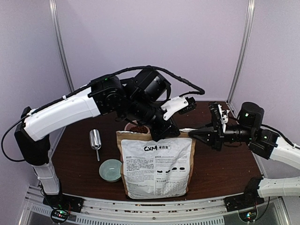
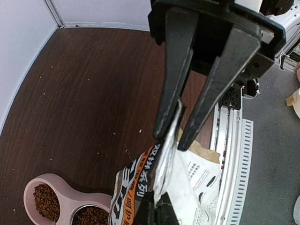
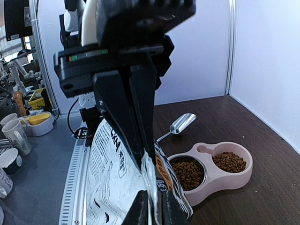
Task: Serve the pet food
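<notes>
Now the left jaws are clamped shut on the top edge of the upright paper bag and the right jaws are slightly open around that same edge, while the pet food lies in both cups of the pink double bowl on the worktop.

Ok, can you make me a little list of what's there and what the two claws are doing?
paper bag: standing upright, in front of the arms
left claw: shut on the bag's top edge
right claw: at the bag's top edge too, fingers nearly together; grip unclear
pet food: in both cups of the pink double bowl
scoop: lying left of the bag, nobody holding it
green bowl: left of the bag, near the scoop
</notes>
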Motion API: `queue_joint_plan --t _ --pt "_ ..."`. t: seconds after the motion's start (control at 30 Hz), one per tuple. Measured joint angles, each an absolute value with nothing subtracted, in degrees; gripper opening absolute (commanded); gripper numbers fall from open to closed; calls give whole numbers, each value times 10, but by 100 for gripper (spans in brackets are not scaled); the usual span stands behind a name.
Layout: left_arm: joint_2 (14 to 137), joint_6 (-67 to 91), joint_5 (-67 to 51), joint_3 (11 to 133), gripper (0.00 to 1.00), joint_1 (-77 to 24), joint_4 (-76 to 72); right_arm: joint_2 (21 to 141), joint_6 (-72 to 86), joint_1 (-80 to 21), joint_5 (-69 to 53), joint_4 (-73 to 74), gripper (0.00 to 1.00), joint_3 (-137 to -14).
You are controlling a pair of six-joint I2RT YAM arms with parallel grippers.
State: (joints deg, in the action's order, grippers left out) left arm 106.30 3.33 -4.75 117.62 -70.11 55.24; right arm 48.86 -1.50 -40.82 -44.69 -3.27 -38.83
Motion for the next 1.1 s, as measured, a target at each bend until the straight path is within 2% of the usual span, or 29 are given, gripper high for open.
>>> queue_joint_plan --t 0.33,0.8,0.9,1.03,1.1 --pt "1063 33 -56 1176 0 -701 553 496 -9 -407 -449 -75 36 -388" --pt "1063 33 -58 1176 0 -701 553 533 -9 -408 -467 -74 36 -388" --pt "1063 33 -59 1176 0 -701 553 541 -9 -412 -472 -74 31 -389" --pt "1063 33 -60 1175 0 -701 552 552 -6 -418 -477 -73 2 -391" --pt "1063 33 -60 1175 0 -700 552 556 -8 -420 -481 -71 0 -392"
